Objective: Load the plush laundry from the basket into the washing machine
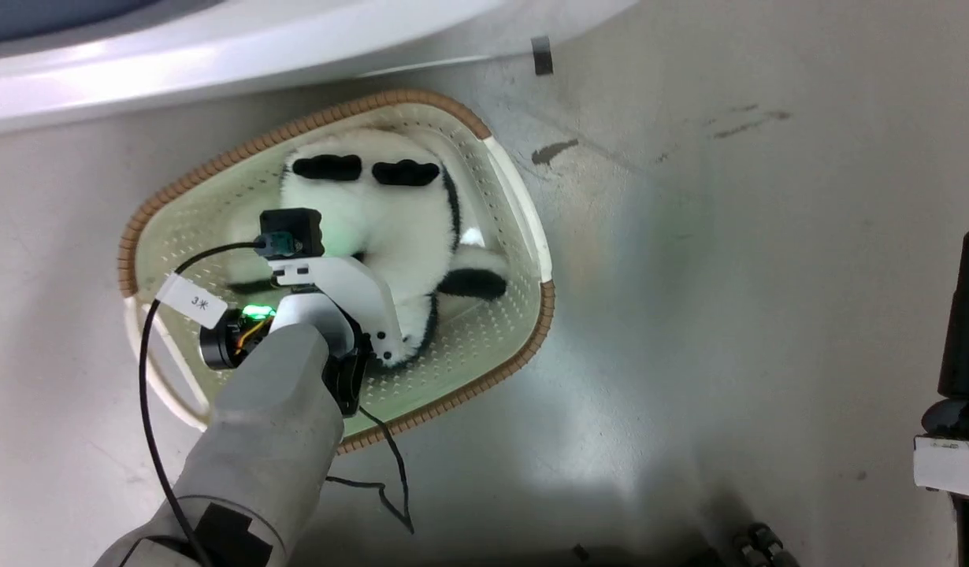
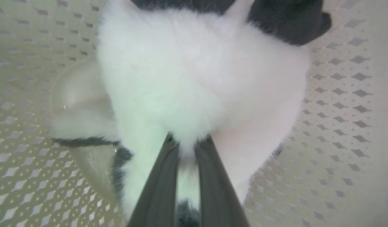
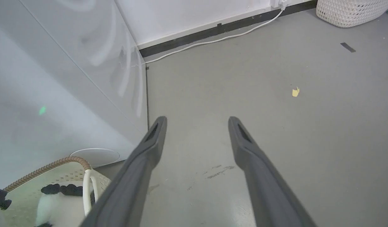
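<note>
Filling basket [image 1: 193, 228] — fluffy white plush laundry [image 1: 374, 213]

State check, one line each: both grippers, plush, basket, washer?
left gripper: shut on white fur of the plush laundry.
right gripper: open, empty, over the floor.
plush laundry: lying inside the basket.
basket: upright on the floor, beside the washing machine.
washing machine: white body in view; whether the door is open or shut cannot be told.

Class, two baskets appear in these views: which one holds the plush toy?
The cream perforated basket with the brown braided rim, beside the washing machine, holds the plush toy. The white woven basket stands off by the wall.
</note>
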You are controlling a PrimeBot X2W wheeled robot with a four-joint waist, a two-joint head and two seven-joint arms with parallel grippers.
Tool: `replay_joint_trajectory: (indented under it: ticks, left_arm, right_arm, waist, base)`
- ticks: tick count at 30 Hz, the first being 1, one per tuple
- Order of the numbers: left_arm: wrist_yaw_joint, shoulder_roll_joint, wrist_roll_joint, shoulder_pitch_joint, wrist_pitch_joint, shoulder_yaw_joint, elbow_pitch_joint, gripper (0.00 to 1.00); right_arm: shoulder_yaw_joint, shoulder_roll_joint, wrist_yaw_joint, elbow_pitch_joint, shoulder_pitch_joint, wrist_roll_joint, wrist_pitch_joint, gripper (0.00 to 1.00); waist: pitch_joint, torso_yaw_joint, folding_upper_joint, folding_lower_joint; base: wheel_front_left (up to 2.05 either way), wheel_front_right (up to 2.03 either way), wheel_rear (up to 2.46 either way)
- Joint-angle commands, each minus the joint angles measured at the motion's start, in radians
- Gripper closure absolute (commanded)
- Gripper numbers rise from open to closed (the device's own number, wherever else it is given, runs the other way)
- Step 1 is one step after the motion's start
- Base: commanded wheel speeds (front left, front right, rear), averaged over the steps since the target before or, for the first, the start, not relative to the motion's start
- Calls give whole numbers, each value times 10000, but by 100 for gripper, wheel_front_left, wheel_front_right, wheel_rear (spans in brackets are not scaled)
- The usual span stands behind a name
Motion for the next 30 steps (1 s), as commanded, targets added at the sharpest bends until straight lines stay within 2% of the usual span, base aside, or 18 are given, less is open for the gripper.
replay_joint_trajectory:
  ticks: [1,17,30]
  left_arm:
    - [-128,-9,-124,154,-99,-11,-21,100]
    - [-678,-23,-1252,1697,-499,-613,-1009,100]
    - [-467,-23,-1722,2962,-994,-865,-1794,100]
  right_arm:
    - [26,-53,-9,1,-225,-65,39,0]
    - [413,-286,-9,595,-551,-274,337,0]
    - [640,-253,-9,1270,-406,-296,408,0]
  waist:
    - [-274,141,0,0]
    - [-2545,835,0,0]
    - [-4476,1439,0,0]
  base:
    - [0,0,0]
    - [0,0,0]
    - [0,0,0]
